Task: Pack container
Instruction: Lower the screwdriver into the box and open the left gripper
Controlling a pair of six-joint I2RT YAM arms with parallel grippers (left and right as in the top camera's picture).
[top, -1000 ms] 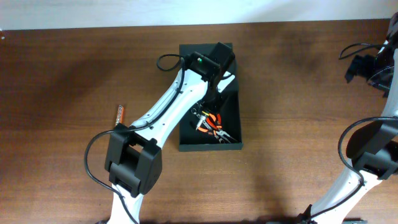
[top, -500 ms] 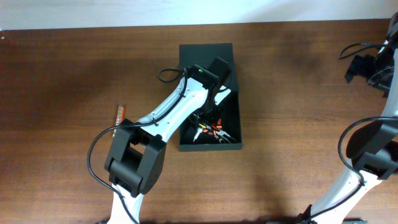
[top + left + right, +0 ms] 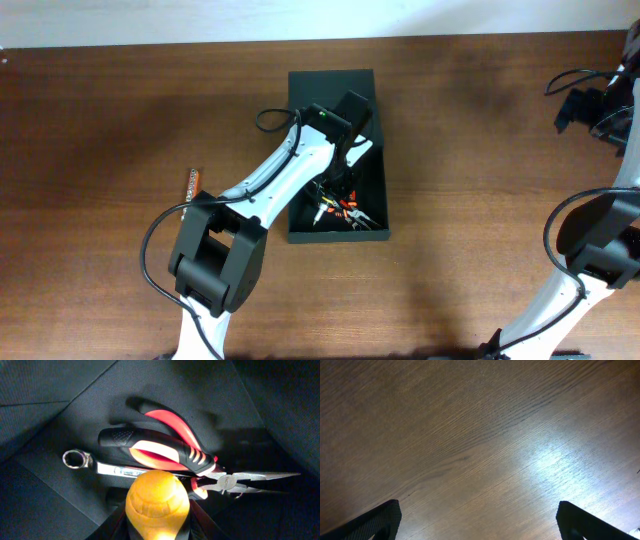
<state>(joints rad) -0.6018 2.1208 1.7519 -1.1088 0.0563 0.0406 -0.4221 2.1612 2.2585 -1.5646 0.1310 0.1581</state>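
Container [image 3: 340, 238]: dark green-black matte rectangular box, mid-table, flap lid folded open at the far end.

Contents, in the left wrist view:
- red-and-black-handled long-nose pliers [image 3: 165, 452], lying flat
- silver ring-ended metal wrench [image 3: 115, 468], partly beneath the pliers
- rounded yellow plastic tool handle [image 3: 157, 495], above both

Left gripper [image 3: 157, 522]: inside the box, fingers clamped on the yellow handle.

Small orange-and-black cylinder [image 3: 192, 183]: on the brown wooden table [image 3: 100, 120], well left of the box.

Right gripper [image 3: 477, 512]: at the far right of the table, fingers wide apart over bare wood, holding nothing.
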